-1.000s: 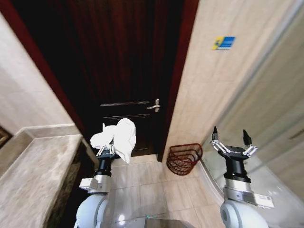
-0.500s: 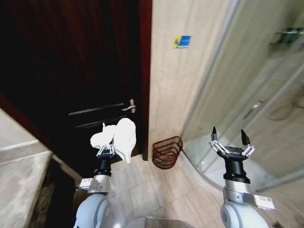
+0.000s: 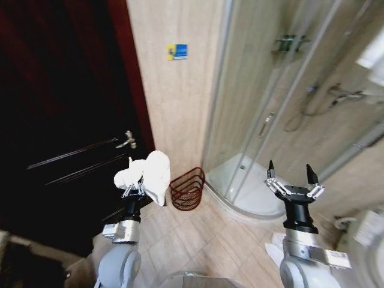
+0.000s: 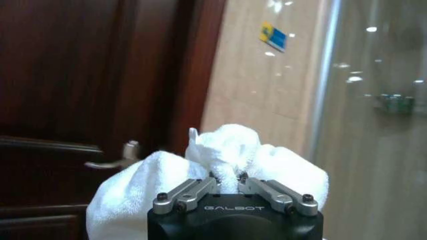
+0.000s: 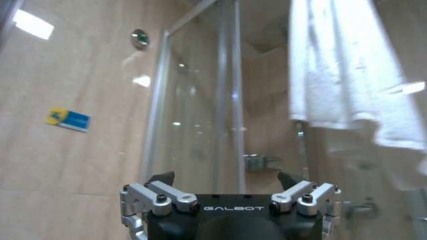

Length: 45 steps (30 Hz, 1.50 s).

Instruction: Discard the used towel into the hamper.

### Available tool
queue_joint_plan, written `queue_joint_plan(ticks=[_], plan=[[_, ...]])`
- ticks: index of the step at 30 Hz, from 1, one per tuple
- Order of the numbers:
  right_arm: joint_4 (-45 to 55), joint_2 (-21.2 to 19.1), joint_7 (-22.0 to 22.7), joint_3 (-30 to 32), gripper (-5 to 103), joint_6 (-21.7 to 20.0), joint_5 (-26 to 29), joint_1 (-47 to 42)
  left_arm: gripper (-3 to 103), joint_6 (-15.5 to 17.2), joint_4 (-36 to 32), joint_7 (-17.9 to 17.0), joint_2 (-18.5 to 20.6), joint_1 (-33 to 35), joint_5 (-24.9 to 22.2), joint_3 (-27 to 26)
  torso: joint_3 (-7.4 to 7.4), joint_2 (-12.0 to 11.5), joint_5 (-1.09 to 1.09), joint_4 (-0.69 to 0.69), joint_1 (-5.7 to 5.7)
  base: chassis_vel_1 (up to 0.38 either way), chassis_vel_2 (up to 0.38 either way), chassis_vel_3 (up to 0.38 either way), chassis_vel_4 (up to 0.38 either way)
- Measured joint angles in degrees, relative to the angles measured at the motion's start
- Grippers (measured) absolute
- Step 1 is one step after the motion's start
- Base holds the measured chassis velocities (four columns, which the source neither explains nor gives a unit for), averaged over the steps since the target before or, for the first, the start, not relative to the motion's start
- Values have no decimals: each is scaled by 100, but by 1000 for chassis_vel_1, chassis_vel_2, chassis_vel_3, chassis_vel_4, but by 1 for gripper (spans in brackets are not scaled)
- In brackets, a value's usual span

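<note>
Red hamper sits empty; left end effector pinches towel, right end effector spread

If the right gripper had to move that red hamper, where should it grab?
Probably the top rim of the hamper, from above, one finger inside and one outside. It stands upright with its mouth open, the ribbed wall tapers downward, and the wall and door crowd its far side. The right gripper is open; the left gripper holds the towel.

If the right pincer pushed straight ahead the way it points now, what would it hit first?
Probably the glass shower enclosure: the open right pincer faces its panes with nothing between. Depth is unclear.
</note>
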Motion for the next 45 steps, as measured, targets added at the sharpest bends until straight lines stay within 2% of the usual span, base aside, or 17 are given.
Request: queue_joint_plan(ticks=[13, 22, 25, 32, 38, 40, 42, 45], plan=[[-8, 0, -36, 7, 100, 27, -3, -14, 6, 1, 146, -37, 5, -39, 21, -32, 0, 0, 0, 0, 0, -125, -135, -137, -131], [-57, 0, -102, -29, 100, 115, -9, -14, 6, -174, 343, -132, 7, -79, 200, -84, 0, 0, 0, -1, 0, -103, -105, -105, -109], [-2, 0, -66, -40, 100, -85, -75, -37, 6, -193, 455, -125, 18, -73, 273, -37, 0, 0, 0, 1, 0, 0, 0, 0, 0], [55, 0, 1, -42, 100, -224, -83, -44, 6, -282, 702, -61, 87, -57, 505, 5, 0, 0, 0, 1, 0, 0, 0, 0, 0], [69, 0, -1, -42, 100, -246, -45, -27, 6, -330, 882, 48, 170, -172, 278, 114, 0, 0, 0, 0, 0, 0, 0, 0, 0], [77, 0, -5, -49, 100, -246, -35, -25, 6, -252, 958, 48, 236, -227, 175, 156, 0, 0, 0, -1, -1, 0, 0, 0, 0], [95, 0, -11, -58, 100, -248, -28, -23, 6, -77, 1147, 22, 369, -353, -117, 260, 0, 0, 0, 0, -1, 0, 0, 0, 0], [113, 0, -53, -62, 100, -246, -24, -29, 6, -32, 1344, -36, 419, -492, -286, 321, 0, 0, 0, -1, -1, -20, 17, 19, -26]])
